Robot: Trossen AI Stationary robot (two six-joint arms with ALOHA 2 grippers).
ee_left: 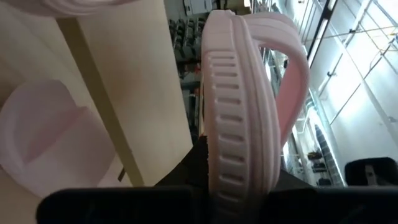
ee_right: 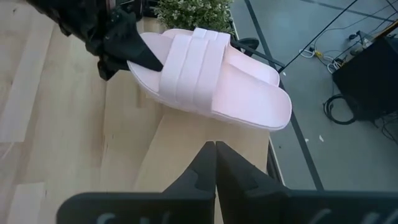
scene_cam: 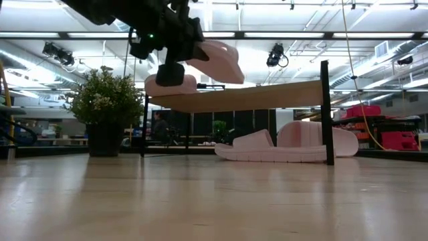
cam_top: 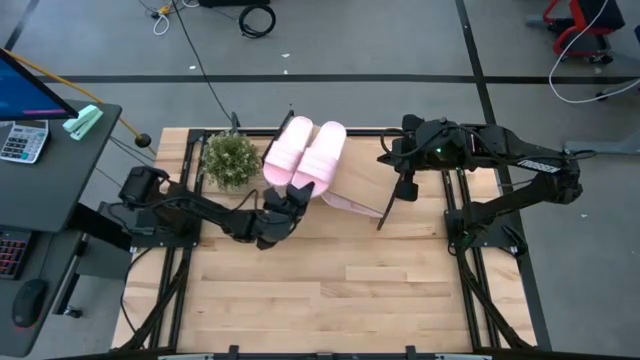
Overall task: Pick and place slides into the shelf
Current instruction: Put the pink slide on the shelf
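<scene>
Left gripper [cam_top: 295,193], centre of the high view, is clamped on the toe end of one slide [cam_top: 320,155], holding it over the shelf [cam_top: 355,185] beside another slide [cam_top: 285,148] already resting there. Right gripper [cam_top: 409,190] hangs fully closed and empty, right of centre. Two more slides [scene_cam: 281,144] lie under the shelf.

Risks: the board slants, so a released slide may slip off; the carried one may nudge its neighbour.

Robotics lab, open industrial ceiling [scene_cam: 281,20], floor cables [cam_top: 255,18], calculator [cam_top: 22,140], desk [cam_top: 60,170]
</scene>
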